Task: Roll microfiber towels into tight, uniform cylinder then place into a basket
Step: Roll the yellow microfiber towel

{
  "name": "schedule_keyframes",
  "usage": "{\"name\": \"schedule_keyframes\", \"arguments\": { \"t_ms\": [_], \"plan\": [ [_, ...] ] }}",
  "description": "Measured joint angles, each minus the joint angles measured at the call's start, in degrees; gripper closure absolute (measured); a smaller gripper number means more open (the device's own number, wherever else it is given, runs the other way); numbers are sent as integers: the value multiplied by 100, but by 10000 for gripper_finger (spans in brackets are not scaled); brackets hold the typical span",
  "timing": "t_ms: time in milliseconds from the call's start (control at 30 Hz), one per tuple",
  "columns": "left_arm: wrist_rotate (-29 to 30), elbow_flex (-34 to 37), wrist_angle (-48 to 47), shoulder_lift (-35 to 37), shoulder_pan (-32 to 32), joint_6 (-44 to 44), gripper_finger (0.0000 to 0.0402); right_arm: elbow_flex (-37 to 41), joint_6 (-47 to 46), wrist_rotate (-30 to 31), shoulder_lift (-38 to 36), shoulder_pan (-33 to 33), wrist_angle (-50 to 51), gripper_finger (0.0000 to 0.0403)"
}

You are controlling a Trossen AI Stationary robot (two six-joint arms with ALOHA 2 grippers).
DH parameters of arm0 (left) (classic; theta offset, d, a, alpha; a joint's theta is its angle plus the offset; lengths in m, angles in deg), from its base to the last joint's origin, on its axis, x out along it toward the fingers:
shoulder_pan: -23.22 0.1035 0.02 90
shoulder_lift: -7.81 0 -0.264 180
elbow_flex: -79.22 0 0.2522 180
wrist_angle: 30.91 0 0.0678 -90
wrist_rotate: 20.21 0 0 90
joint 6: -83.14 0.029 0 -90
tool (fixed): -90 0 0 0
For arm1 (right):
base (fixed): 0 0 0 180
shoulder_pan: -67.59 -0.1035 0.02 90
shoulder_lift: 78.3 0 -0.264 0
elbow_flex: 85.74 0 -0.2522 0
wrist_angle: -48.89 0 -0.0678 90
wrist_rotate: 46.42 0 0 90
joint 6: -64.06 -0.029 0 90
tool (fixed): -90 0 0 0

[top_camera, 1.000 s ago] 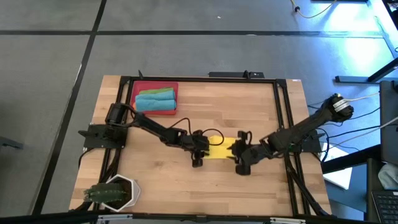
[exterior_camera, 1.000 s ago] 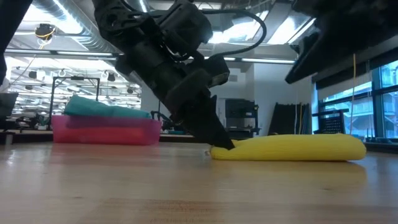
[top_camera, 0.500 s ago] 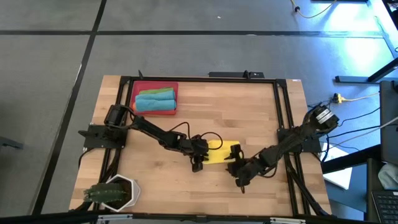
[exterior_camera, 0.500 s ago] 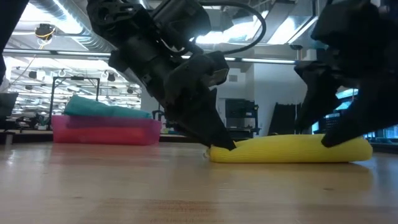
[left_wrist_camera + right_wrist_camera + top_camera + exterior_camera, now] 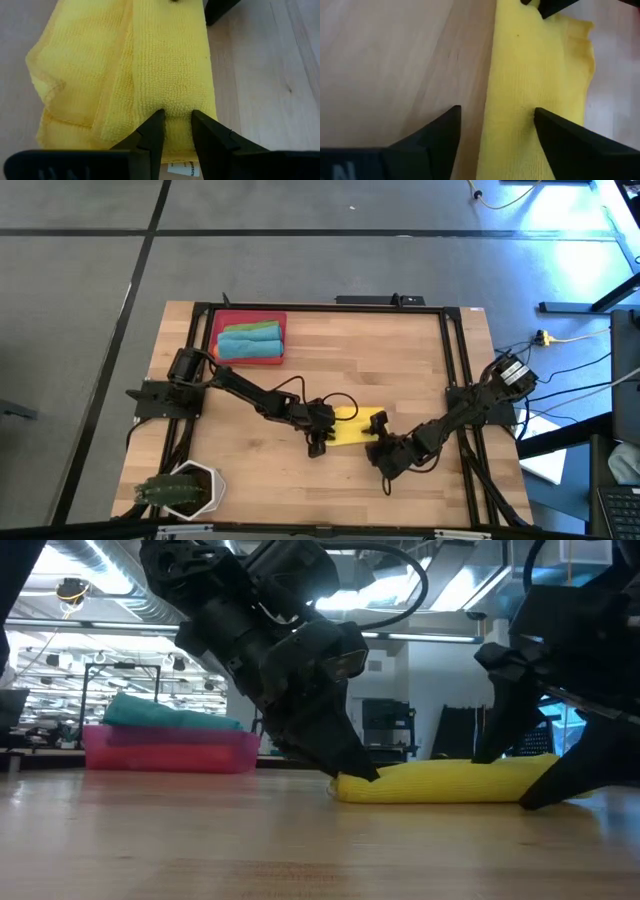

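Observation:
A yellow microfiber towel (image 5: 355,426), folded or rolled into a long flat bundle, lies on the wooden table near its middle. My left gripper (image 5: 176,117) is shut on the bundle's left end. At the bundle's right end my right gripper (image 5: 495,117) stands open. One of its fingers is over the wood beside the towel and the other over the cloth. The red basket (image 5: 226,330) stands at the far left, with a teal towel (image 5: 243,346) and a green towel (image 5: 263,328) lying in it. My left gripper pinches a small raised fold of the yellow cloth (image 5: 175,106) between its two fingers, at the bundle's left end by the label. The fingers slant down from the table's left, along the bundle. The bundle lies on the table. My right gripper straddles the right end (image 5: 520,775); I cannot tell whether it touches.
A white hexagonal pot with a plant (image 5: 185,490) stands at the near left corner. A black frame (image 5: 450,360) runs along the table's edges. Bare wood lies between the towel and the basket.
My right gripper has come down and toward the table's near edge onto the towel's right end. It has rolled on the way, and its fingers have opened wider. The towel has shifted a little toward the near edge, its left end most; that end stays pinched.

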Motion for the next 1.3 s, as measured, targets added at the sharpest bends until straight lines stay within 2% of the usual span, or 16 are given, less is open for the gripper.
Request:
{"name": "schedule_keyframes", "arguments": {
  "t_ms": [133,367,567,800,1033,1300],
  "plan": [
    [2,2,0,-2,0,17,305,7,59,11,11,3,37,191],
    [-244,2,37,-9,-15,168,305,36,53,47,35,19,143,306],
    [-296,2,29,4,-32,191,305,46,-268,10,37,75,173,384],
    [-5,35,-300,458,-65,688,305,37,-931,-682,-92,307,199,389],
    [372,27,-426,990,-79,1141,305,67,-1406,-2179,-854,693,265,391],
    [376,17,-203,1056,-338,2067,305,54,-2194,-3213,-1229,1291,217,391]
  ]
}}
